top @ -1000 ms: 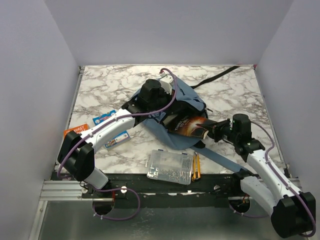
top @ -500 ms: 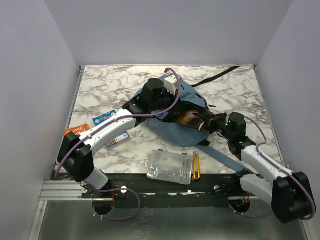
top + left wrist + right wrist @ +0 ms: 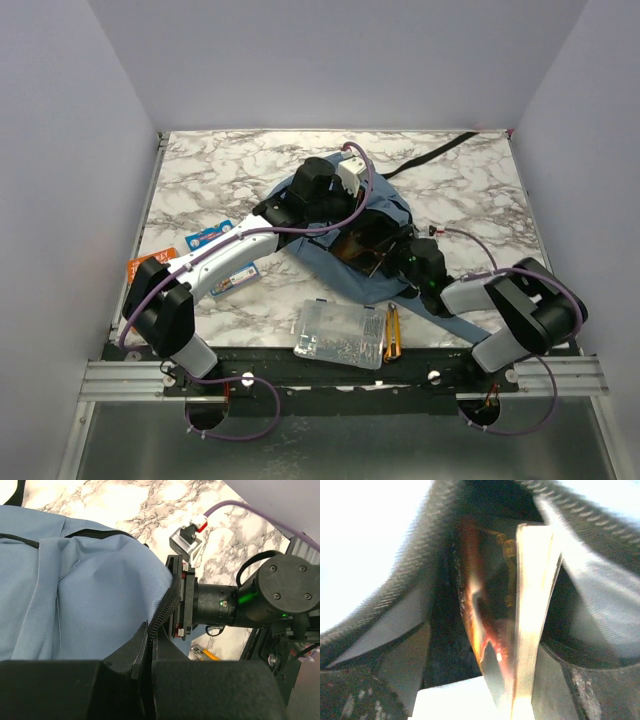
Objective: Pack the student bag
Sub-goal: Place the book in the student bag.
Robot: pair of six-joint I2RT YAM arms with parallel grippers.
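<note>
The student bag (image 3: 385, 205) lies mid-table, a blue-grey backpack with its zip opening facing right. My left gripper (image 3: 322, 187) is shut on the bag's black zipper edge (image 3: 165, 610) and holds it up; blue fabric (image 3: 85, 590) fills the left wrist view. A book (image 3: 362, 245) with a dark orange cover sits inside the opening. My right gripper (image 3: 405, 258) reaches into the mouth. In the right wrist view the book's page edge (image 3: 535, 605) stands between my spread fingers (image 3: 405, 670). The right gripper (image 3: 482, 647) is open, and the left finger is clear of the cover.
A clear plastic box (image 3: 338, 333) and a yellow pen-like item (image 3: 392, 333) lie at the near edge. An orange packet (image 3: 148, 265) and two blue-white cards (image 3: 208, 236) lie left. A black strap (image 3: 440, 150) trails to the far right corner.
My right arm has pushed the book from outside the bag into its opening, and its jaws have spread apart. The left gripper has shifted slightly right with the zipper edge.
</note>
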